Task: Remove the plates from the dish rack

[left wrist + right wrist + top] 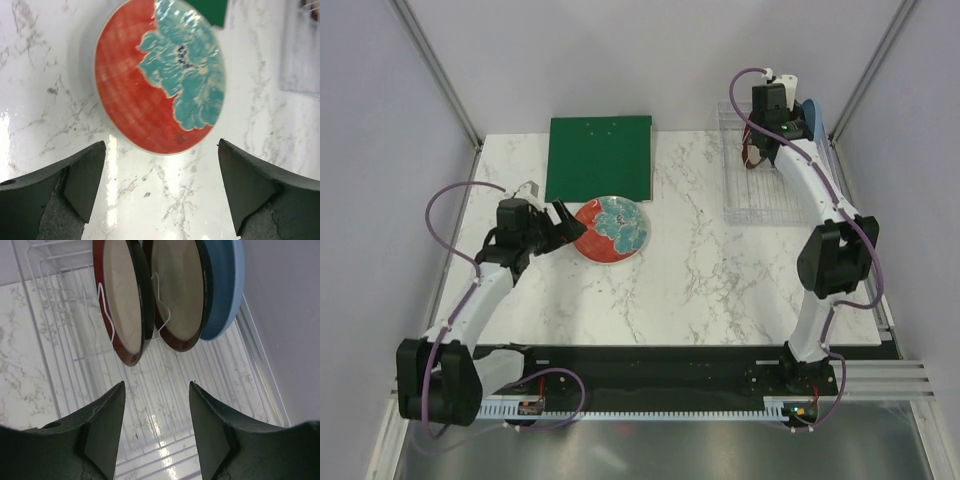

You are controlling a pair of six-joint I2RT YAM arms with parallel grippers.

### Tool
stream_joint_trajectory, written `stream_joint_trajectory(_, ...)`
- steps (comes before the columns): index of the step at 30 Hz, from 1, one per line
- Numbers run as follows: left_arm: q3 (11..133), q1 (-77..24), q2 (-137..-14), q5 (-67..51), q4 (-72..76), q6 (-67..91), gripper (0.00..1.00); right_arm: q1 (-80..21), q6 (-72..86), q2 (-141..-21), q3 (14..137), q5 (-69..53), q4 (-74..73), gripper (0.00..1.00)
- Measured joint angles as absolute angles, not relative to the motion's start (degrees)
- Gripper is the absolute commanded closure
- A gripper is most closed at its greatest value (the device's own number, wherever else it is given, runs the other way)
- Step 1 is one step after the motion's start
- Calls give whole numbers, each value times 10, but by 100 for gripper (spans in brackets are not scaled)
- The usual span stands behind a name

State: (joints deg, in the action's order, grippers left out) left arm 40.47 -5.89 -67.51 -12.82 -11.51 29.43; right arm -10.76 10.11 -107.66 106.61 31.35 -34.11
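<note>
Hovering with left jaws spread wide and empty, just left of the red patterned plate (pixel 612 230) lying flat on the marble worktop (pixel 700 270) at the near edge of the green board (pixel 599 157). Reaching with right jaws apart, gripping nothing, over the clear dish rack (pixel 760 190) at far right, facing two red-rimmed plates (pixel 122 300) and a light blue plate (pixel 222 285) standing on edge in it.

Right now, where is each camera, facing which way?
Top external: above, behind the robot, looking down on the table; left arm and right arm show.
Left wrist: on its arm, looking down at the patterned plate; open left claw shows.
Right wrist: on its arm, looking into the dish rack at three plates; open right claw shows.
Top and left wrist share the patterned plate.
</note>
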Motion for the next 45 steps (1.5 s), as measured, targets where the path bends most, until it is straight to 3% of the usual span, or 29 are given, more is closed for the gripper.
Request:
stream_joint_trajectory(6, 429, -59, -607, -155, -114, 291, 0, -104, 75, -1194, 1181, 352, -336, 37)
stream_joint_trajectory(13, 445, -60, -636, -172, -116, 285, 0, -105, 32, -1275, 1278, 400, -320, 36)
stream_joint_trajectory(23, 465, -60, -682, -184, -114, 273, 0, -77, 17, -1339, 1326, 397, -290, 36)
stream_joint_trajectory(26, 467, -60, -695, -186, -112, 272, 0, -68, 16, -1356, 1327, 387, -288, 44)
stream_joint_trajectory(28, 469, -60, -702, -186, -110, 270, 0, -62, 18, -1366, 1327, 375, -284, 56)
stream_joint_trajectory(29, 469, -60, -705, -186, -108, 270, 0, -60, 20, -1369, 1327, 365, -278, 63)
stream_joint_trajectory(30, 469, -60, -706, -186, -106, 270, 0, -60, 18, -1371, 1329, 359, -276, 79)
stream_joint_trajectory(33, 469, -60, -707, -186, -104, 269, 0, -62, 11, -1372, 1336, 346, -278, 97)
stream_joint_trajectory(40, 469, -62, -708, -186, -101, 269, 0, -64, -20, -1368, 1336, 336, -273, 100)
stream_joint_trajectory(45, 469, -68, -710, -187, -101, 269, 0, -90, -51, -1357, 1294, 394, -220, 100)
